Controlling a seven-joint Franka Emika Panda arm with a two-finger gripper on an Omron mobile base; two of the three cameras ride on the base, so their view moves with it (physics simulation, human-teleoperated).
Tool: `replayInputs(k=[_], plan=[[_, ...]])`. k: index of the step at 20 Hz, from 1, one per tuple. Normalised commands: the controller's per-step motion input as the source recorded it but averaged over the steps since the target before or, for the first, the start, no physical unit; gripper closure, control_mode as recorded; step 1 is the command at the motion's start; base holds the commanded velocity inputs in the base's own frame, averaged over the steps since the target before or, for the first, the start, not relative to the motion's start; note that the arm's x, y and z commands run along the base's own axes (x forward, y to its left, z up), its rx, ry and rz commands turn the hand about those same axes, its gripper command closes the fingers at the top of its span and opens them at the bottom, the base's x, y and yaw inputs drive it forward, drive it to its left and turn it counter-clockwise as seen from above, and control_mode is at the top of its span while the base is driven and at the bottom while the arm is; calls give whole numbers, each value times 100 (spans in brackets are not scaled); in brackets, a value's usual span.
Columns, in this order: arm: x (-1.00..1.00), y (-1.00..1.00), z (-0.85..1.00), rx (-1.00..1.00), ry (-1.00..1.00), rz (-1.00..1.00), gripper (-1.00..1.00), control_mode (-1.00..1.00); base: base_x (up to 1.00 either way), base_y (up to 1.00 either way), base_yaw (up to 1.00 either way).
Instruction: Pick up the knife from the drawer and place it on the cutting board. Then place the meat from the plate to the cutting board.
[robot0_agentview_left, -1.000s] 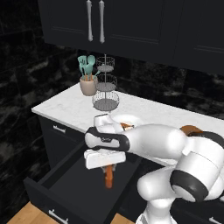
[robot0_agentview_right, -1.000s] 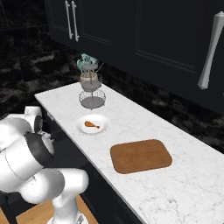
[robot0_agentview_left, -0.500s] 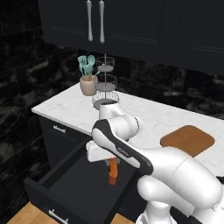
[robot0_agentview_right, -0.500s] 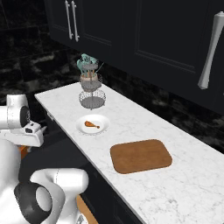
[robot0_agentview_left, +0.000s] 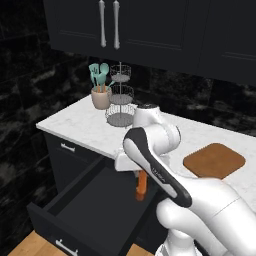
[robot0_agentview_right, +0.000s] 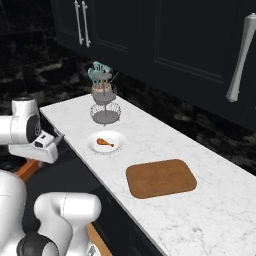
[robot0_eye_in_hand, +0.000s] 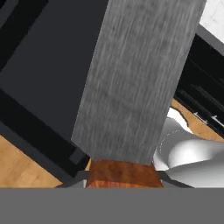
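Lifted higher since a second ago, the hand (robot0_agentview_left: 136, 171) stays clamped on the knife (robot0_agentview_left: 142, 184), hanging below it above the open drawer (robot0_agentview_left: 95, 210), beside the bench (robot0_agentview_left: 82, 129) edge.

This is a home kitchen, rendered rather than real. A white marble counter (robot0_agentview_right: 165, 145) is running along a wall of black veined stone, with dark upper cabinets (robot0_agentview_left: 150, 30) hanging above it on long silver handles. Below, black base cabinets are sitting under the counter and a deep drawer (robot0_agentview_left: 85, 210) is standing pulled out over a wooden floor (robot0_agentview_left: 30, 245). On the counter a cutting board (robot0_agentview_right: 160, 178) is lying near a white plate (robot0_agentview_right: 106, 142), beside a tiered wire stand (robot0_agentview_left: 120, 100) and a pot of teal spatulas (robot0_agentview_left: 99, 92), all plain cooking gear.
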Motion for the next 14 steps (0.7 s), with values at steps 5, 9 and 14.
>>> replayInputs(k=[5, 9, 14], plan=[[38, -45, 4, 0, 10, -35, 100, -100, 0, 0, 0], [41, -86, 0, 0, 3, -23, 100, -100, 0, 0, 0], [23, -80, 0, 0, -1, -17, 100, -100, 0, 0, 0]])
